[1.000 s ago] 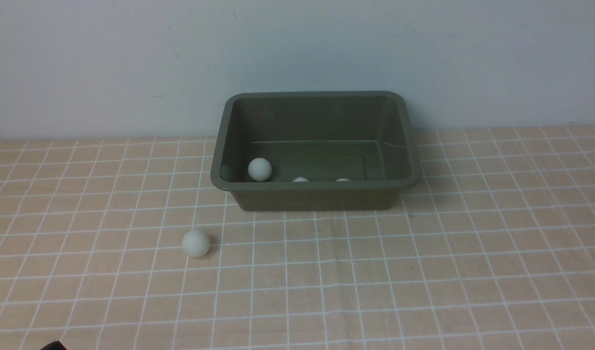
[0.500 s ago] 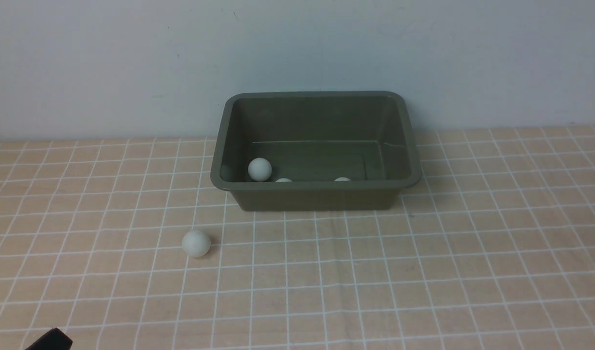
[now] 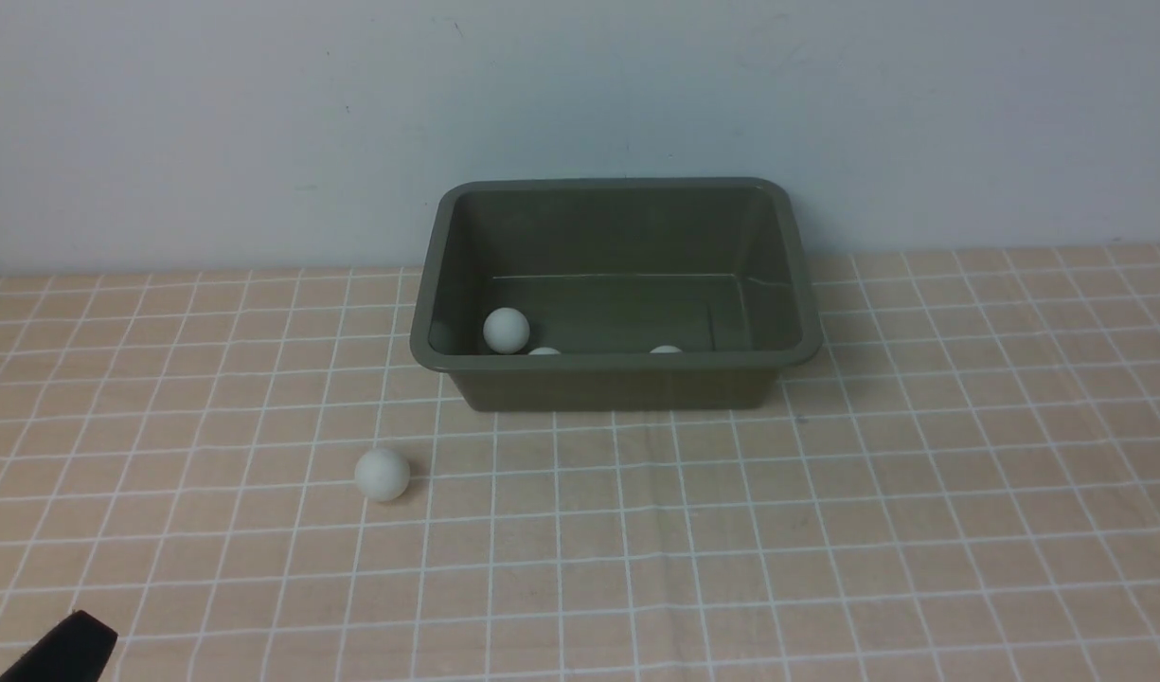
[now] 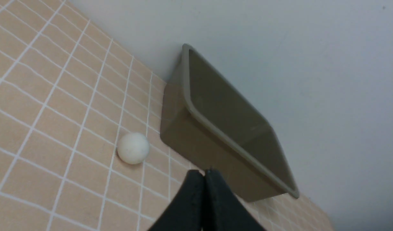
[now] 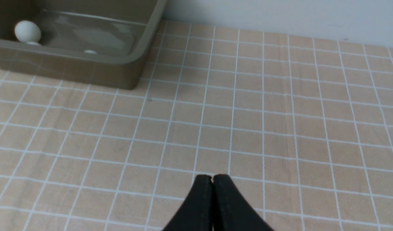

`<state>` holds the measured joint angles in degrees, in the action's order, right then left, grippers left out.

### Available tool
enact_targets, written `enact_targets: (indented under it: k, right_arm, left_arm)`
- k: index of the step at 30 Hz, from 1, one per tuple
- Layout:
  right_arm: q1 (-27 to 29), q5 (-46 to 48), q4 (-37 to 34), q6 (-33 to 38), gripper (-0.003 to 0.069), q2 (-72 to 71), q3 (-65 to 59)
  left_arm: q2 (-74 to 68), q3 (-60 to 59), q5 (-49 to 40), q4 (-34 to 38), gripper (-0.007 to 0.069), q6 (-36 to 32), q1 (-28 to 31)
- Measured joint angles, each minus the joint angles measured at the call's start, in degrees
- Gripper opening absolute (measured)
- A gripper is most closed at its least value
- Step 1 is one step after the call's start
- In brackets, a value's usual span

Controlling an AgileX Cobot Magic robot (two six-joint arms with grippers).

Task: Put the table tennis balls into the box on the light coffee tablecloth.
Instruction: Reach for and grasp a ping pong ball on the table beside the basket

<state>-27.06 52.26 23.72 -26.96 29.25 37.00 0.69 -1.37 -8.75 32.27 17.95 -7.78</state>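
The dark olive box stands on the light coffee tablecloth against the back wall. Inside it lie three table tennis balls: one near the left wall and two half hidden behind the front rim. One more white ball rests on the cloth, front-left of the box. My left gripper pokes in at the lower left corner, shut and empty, some way short of that ball. My right gripper is shut and empty over bare cloth right of the box, out of the front view.
A pale wall rises directly behind the box. The checked cloth covers the whole tabletop around the box and ball.
The left gripper's tip has come further into the lower left corner of the front view. A half-hidden ball in the box rolled leftward.
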Motion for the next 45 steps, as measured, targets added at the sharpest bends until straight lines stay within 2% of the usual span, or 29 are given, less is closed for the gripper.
enact_targets:
  k: [4, 11, 16, 19, 21, 30, 34, 37, 42, 45]
  right_arm:
    - [0.0, -0.3, 0.2, 0.0, -0.0019, -1.4, 0.0]
    - [0.0, 0.8, 0.7, 1.0, -0.0019, -1.8, -0.6]
    - [0.0, 0.6, 0.6, 1.1, -0.0019, -1.8, -2.4]
    - [0.0, 0.6, -0.1, 1.1, -0.0019, -1.8, -2.9]
    - [0.0, 0.5, -0.6, 1.1, -0.0019, -1.8, -2.9]
    - [0.0, 0.5, -1.6, 1.1, -0.0019, -1.8, -2.9]
    - [0.0, 0.5, -1.6, 1.1, -0.0019, -1.8, -2.9]
    - [0.0, 0.5, -1.7, 1.1, -0.0019, -1.8, -2.9]
    - [0.0, 0.5, -1.8, 1.1, -0.0019, -1.8, -2.9]
    - [0.0, 0.5, -1.8, 1.1, -0.0019, -1.8, -2.9]
  left_arm:
    - [0.0, 4.1, -0.5, -0.2, -0.0069, -7.1, -0.8]
    - [-2.3, 16.4, -11.3, 1.2, -0.0069, -28.7, -2.4]
    - [-14.3, 23.5, -22.5, 6.5, -0.0069, -45.4, -2.5]
    - [-23.1, 26.4, -25.4, 8.6, -0.0069, -53.4, -2.5]
    - [-29.3, 28.5, -25.5, 8.8, -0.0069, -56.4, -2.5]
    - [-58.0, 42.8, -26.8, 8.5, -0.0069, -58.6, -2.5]
    - [-68.7, 49.3, -27.5, 3.6, -0.0069, -58.1, -2.5]
    - [-73.4, 51.8, -27.5, -0.2, -0.0069, -55.5, -2.5]
    - [-81.9, 55.9, -28.2, -10.5, -0.0069, -45.0, -2.5]
    - [-84.3, 57.3, -28.3, -13.7, -0.0069, -41.9, -2.5]
